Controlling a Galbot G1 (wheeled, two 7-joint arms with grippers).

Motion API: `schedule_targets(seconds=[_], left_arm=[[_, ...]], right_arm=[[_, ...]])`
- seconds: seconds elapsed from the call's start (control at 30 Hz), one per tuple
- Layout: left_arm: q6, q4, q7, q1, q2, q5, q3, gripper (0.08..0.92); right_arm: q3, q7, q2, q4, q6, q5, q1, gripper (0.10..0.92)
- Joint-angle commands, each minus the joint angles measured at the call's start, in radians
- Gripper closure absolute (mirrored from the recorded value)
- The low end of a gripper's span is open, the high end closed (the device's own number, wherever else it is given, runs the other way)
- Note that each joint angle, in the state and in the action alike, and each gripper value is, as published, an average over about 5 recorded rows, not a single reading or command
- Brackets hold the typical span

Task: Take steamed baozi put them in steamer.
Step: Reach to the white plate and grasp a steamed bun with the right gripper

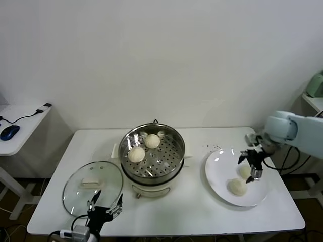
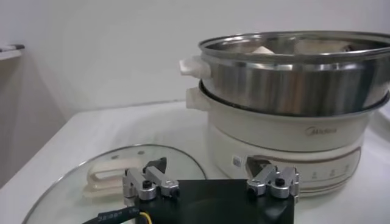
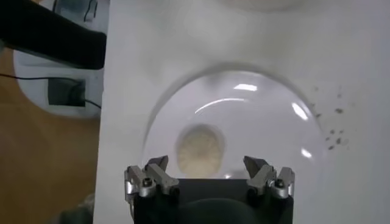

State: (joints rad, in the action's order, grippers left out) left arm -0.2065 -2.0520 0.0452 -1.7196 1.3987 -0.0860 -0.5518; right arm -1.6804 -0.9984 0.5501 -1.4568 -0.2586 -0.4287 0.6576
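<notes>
Baozi: two [image 1: 144, 147] are seen sitting in the steamer [image 1: 171, 162], two more [image 1: 241, 180] on the white plate [image 1: 217, 171]. Only one plate bun is caught by the right wrist view, below the spread right gripper [image 3: 206, 163]. The left gripper [image 2: 207, 175], also spread, is parked by the glass lid [image 2: 79, 182].

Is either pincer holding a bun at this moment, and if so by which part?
Nothing is held. The right pincer hangs open over the plate, above a bun. The left pincer is open and idle by the glass lid.

Bright, even light; plate [image 3: 244, 115] glare.
</notes>
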Motion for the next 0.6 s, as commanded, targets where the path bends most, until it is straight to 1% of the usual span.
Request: schedule_targets(seconds=[0.03, 0.3, 0.6], left_arm=[[0.0, 0.001, 0.0, -0.003, 0.0, 0.001, -0.002, 0.177], [0.001, 0.006, -0.001, -0.003, 0.002, 0.002, -0.003, 0.177], [0.0, 0.01, 0.0, 0.001, 0.0, 0.003, 0.0, 0.177]], right_arm=[[0.245, 0.075, -0.086, 0.037, -0.053, 0.163, -0.344, 0.203], [0.338, 0.115, -0.026, 0.068, -0.091, 0.167, -0.453, 0.203], [0.372, 0.145, 0.013, 0.095, -0.101, 0.179, -0.473, 0.203]])
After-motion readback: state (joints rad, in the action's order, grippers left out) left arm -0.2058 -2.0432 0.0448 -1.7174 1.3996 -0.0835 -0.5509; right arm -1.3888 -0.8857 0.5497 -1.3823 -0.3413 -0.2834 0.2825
